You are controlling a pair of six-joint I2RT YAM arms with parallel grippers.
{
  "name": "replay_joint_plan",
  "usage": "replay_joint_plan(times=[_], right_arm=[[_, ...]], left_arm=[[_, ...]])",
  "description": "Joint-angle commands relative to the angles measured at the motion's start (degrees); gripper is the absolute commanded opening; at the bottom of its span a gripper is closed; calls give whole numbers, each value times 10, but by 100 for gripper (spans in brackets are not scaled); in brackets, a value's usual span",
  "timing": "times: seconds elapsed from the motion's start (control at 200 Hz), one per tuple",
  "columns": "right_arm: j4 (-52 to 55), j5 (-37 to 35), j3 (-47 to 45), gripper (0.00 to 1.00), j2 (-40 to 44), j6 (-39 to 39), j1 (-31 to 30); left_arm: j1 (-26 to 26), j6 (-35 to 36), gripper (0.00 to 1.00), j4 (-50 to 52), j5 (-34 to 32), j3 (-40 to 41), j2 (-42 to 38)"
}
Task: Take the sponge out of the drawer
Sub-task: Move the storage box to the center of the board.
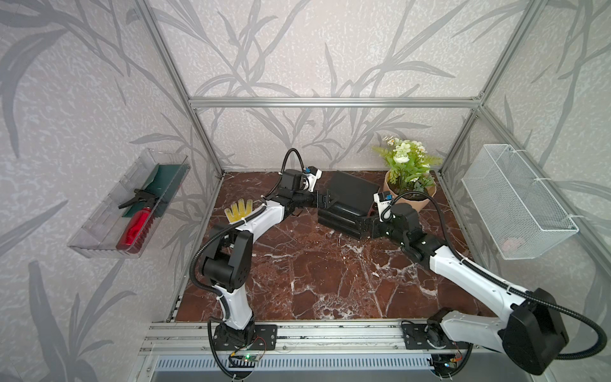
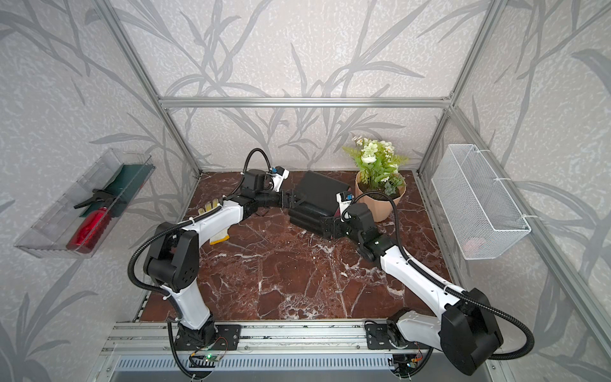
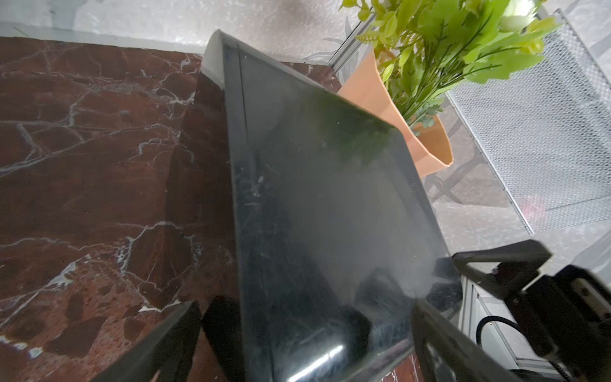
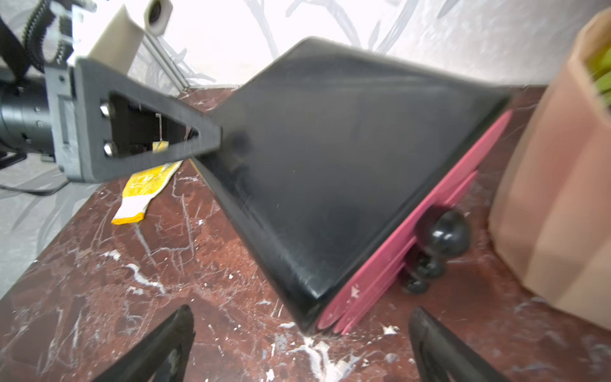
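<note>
On the marble table (image 1: pixel 314 271) your biggest worry is the black drawer unit (image 1: pixel 350 195), which sits loose at centre frame in both top views. Pull a drawer before the unit is braced and I'd expect the whole thing to slide or swing instead of the drawer opening. The left jaws stand wide apart on either side of the unit's left end, gripping nothing. The right jaws are also spread and empty, high at its near right corner. The plant pot (image 1: pixel 428 195) stands just beside the pink drawer fronts (image 4: pixel 373 277), so you have little room there, and a knock from the right arm (image 1: pixel 463 274) could topple it. The yellow glove (image 1: pixel 238 211) lies beneath the left arm (image 1: pixel 264 215) and could snag on it. The round black knobs (image 4: pixel 444 231) are small and glossy, so jaws that close off-centre may slip. All the drawers look shut, so the sponge is out of sight, presumably inside one, and nothing shows which. A pinkish blur in the wire basket (image 1: pixel 515 205) at right of frame is unreadable. The knobs are largely hidden behind the right wrist in the top views. You cannot tell whether the left jaws touch the unit's sides.
</note>
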State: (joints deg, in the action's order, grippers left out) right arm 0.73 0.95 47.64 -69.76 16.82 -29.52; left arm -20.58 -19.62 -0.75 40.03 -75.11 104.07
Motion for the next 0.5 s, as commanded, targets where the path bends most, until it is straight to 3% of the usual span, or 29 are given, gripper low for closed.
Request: replay_joint_plan(times=[0.0,0.155,0.495], right_arm=[[19,-47,59,99,-17,-30,21],[13,-51,139,99,-96,-54,25],[213,-53,404,99,-296,-72,33]], left_arm=[[-6,22,98,42,-43,-22,-8],[-8,35,98,62,-77,-14,-17],[-9,81,98,108,-117,17,-61]])
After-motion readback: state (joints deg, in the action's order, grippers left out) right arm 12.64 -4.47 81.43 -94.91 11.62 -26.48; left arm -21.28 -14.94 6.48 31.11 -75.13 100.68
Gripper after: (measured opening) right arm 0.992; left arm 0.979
